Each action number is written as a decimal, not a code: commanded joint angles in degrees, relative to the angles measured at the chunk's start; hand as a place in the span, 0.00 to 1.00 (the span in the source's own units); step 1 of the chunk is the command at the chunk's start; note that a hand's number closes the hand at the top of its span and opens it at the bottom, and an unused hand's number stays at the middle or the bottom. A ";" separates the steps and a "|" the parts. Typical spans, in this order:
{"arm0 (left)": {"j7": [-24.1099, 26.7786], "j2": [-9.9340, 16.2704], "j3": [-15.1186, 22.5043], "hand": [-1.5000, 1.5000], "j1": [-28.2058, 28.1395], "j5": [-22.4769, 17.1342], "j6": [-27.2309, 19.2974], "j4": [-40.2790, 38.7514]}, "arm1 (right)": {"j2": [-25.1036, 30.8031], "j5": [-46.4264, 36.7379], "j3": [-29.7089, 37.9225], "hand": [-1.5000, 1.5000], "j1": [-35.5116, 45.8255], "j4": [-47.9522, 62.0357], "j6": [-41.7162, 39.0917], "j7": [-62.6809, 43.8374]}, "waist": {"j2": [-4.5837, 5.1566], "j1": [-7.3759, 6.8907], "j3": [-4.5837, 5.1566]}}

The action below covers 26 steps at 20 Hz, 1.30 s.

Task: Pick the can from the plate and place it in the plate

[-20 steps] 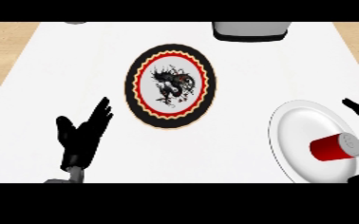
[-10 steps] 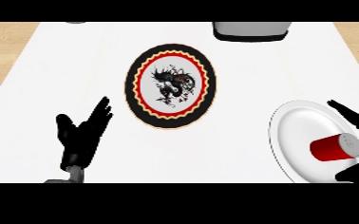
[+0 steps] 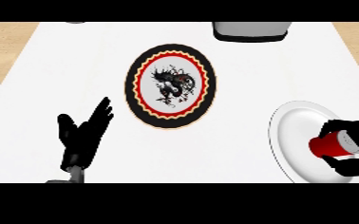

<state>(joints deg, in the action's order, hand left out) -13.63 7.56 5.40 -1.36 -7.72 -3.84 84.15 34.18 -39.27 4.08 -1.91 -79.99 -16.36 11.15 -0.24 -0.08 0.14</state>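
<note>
A red can [image 3: 335,144] stands upright on the plain white plate [image 3: 294,137] at the lower right. My right hand [image 3: 344,163] comes in from the right edge with fingers curled round the can. A second plate [image 3: 170,86], black-rimmed with a red band and a dark dragon figure on white, lies in the middle of the counter with nothing on it. At the lower left my left hand [image 3: 82,137] rests open, fingers pointing up and away, apart from both plates.
A grey container [image 3: 251,30] stands at the counter's far edge, right of centre. The white counter top [image 3: 77,71] spreads between the plates; wooden floor shows past its left and right edges.
My right hand has moved in from the right edge over the white plate and closed its fingers round the red can. The left hand has not moved.
</note>
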 commanded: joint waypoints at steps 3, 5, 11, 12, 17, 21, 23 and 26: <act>2.00 -1.28 0.49 0.50 -1.97 1.16 -0.15 -1.22 | -12.02 -6.73 -8.07 1.00 -0.54 -12.28 4.18 -12.45 | 0.08 0.00 -0.03; 0.44 -0.33 0.74 0.50 -0.28 0.98 0.80 -0.87 | -18.77 -10.68 -15.29 1.00 1.94 -14.46 4.97 -18.00 | -0.02 -2.14 0.30; -0.14 -1.15 2.31 0.50 1.28 0.98 1.74 -1.15 | -33.35 -17.52 -25.24 1.00 7.06 -15.78 11.47 -26.44 | -0.29 -5.40 0.41; -0.10 -1.04 2.30 0.50 1.34 0.95 1.97 -1.55 | -33.65 -18.51 -27.05 1.00 8.93 -16.81 13.97 -28.06 | -0.42 -5.59 0.34; -0.21 -1.23 2.80 0.50 1.47 1.58 1.76 -2.31 | -34.02 -23.50 -34.79 1.00 13.45 -18.72 24.16 -39.14 | -0.76 -5.37 0.25; -0.30 -1.96 3.28 0.50 1.05 1.37 1.71 -2.19 | -34.12 -26.33 -39.38 1.00 15.74 -19.47 33.66 -50.09 | -0.75 -4.89 0.09; -0.77 -2.01 2.74 0.50 2.10 1.22 1.34 -2.38 | -34.15 -27.07 -41.34 1.00 17.24 -19.30 38.37 -55.32 | -0.36 -4.75 0.01; -0.52 -1.92 2.52 0.50 2.44 1.78 0.70 -2.19 | -34.17 -28.94 -44.24 1.00 19.70 -17.80 44.31 -64.15 | -0.06 -5.00 -0.01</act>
<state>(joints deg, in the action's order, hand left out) -13.77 6.20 7.79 0.47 -6.31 -2.43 82.50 0.29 -66.17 -36.28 15.05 -98.49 20.61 -43.29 -0.69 -5.07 0.12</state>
